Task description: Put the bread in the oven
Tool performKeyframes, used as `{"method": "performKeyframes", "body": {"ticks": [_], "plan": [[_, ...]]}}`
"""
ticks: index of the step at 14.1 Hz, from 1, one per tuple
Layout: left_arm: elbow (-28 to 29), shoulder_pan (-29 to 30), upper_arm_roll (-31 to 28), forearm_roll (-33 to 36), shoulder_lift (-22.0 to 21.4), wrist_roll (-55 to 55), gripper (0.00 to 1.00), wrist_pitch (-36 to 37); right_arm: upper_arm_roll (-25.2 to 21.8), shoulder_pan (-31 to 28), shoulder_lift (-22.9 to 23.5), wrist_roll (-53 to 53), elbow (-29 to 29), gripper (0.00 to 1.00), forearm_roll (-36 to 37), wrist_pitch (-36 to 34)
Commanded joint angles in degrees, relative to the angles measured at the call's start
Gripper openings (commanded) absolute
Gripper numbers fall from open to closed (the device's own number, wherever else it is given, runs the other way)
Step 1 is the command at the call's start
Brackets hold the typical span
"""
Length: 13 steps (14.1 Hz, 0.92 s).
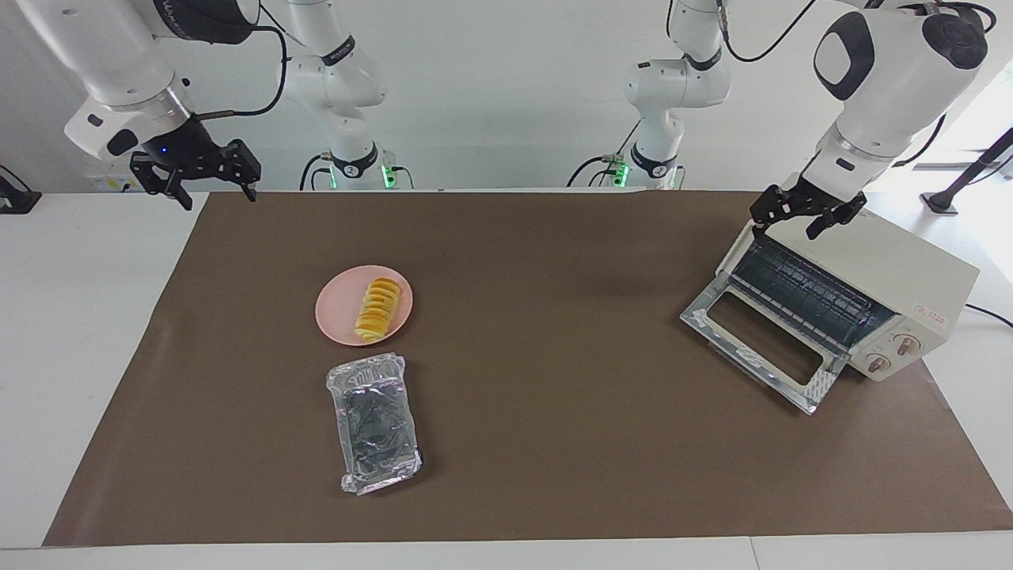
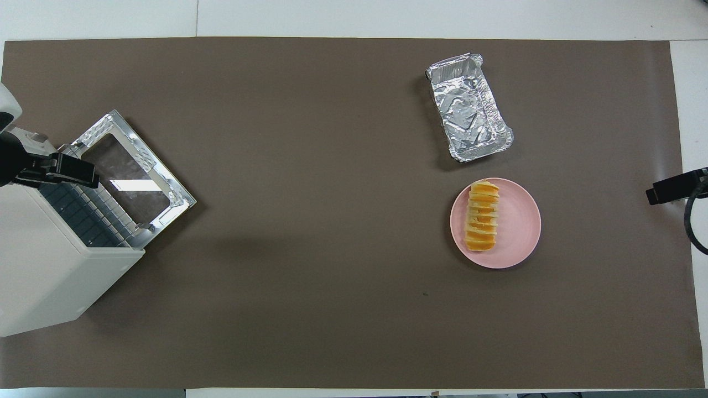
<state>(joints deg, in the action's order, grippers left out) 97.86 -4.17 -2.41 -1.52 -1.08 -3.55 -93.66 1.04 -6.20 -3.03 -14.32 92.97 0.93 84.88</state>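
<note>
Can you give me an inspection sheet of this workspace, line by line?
Surface: brown mat over a white table.
Job's things: bread lies on the pink plate; oven at the left arm's end, door dropped open.
Clutter: foil tray, empty, beside the plate, farther from the robots.
Hands: left hand open above the oven; right hand open, up at its own end, holding nothing.
Cables: black cable runs from the oven.
Surroundings: nothing seen.
</note>
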Motion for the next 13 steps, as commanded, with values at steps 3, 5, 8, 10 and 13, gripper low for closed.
{"method": "performKeyframes", "body": {"ticks": [3, 5, 8, 10, 13], "plan": [[0.0, 0.0, -0.2, -0.8, -0.8, -0.6, 1.0, 0.5, 0.6, -1.0, -0.4, -1.2, 0.5, 1.0, 0.3, 0.5], [0.0, 0.0, -0.2, -0.8, -0.8, -0.5, 1.0, 0.6, 0.6, -0.8, -0.4, -1.0, 0.5, 1.0, 0.3, 0.6], [0.0, 0.0, -0.2, -0.8, -0.8, -0.6, 1.0, 0.6, 0.5, -0.8, -0.7, -0.7, 1.5, 1.0, 0.4, 1.3], [0.0, 0.0, -0.2, -0.8, -0.8, -0.5, 1.0, 0.6, 0.7, -0.5, -1.9, -0.5, 4.3, 1.0, 0.4, 4.6], [0.0, 0.0, -0.2, -0.8, -0.8, -0.6, 1.0, 0.5, 1.3, 1.5, -5.4, 1.8, 12.7, 1.0, 0.3, 11.4]]}}
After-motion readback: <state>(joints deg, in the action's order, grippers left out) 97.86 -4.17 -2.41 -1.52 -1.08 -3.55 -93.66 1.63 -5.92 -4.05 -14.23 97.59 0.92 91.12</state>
